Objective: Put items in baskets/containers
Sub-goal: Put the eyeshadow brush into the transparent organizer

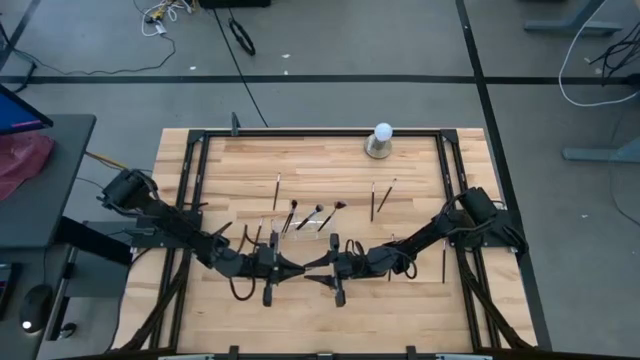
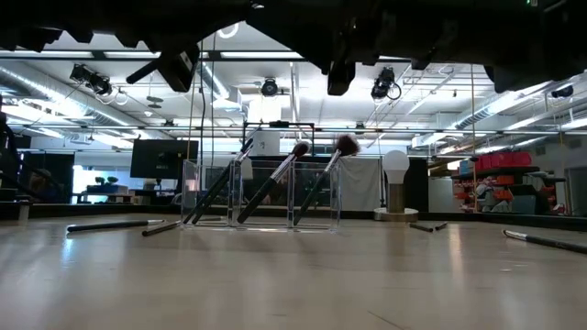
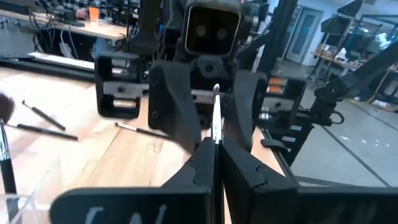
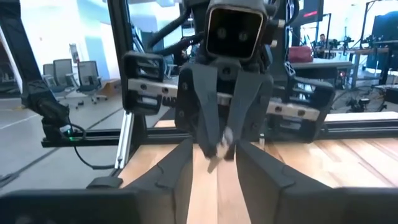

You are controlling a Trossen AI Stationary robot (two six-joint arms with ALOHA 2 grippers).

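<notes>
Above the table's near middle my two grippers face each other, tip to tip. My left gripper (image 1: 292,266) (image 3: 214,146) is shut on a thin silvery brush (image 3: 216,115). My right gripper (image 1: 318,263) (image 4: 216,152) is open, with a finger on either side of the brush's free end; I cannot tell whether it touches the brush. Just beyond them stands the clear holder (image 1: 298,240) (image 2: 261,197), with three brushes (image 2: 275,179) leaning in it, bristles up. Several more brushes lie flat on the wood (image 1: 277,190) (image 1: 372,200). My left gripper pinches the thin silvery brush between its two shut fingers, right at their tips (image 3: 214,142). The fingers come in level from the table's left. The brush sticks out past the fingertips toward the right gripper, and its free end (image 3: 216,92) is clear of the table.
A white ball on a grey base (image 1: 381,140) (image 2: 395,183) stands at the far edge. Loose brushes lie right of the holder (image 1: 387,193), near the right rail (image 1: 444,265), and on the wood in the low view (image 2: 110,225) (image 2: 541,240). A black frame (image 1: 200,135) rims the table.
</notes>
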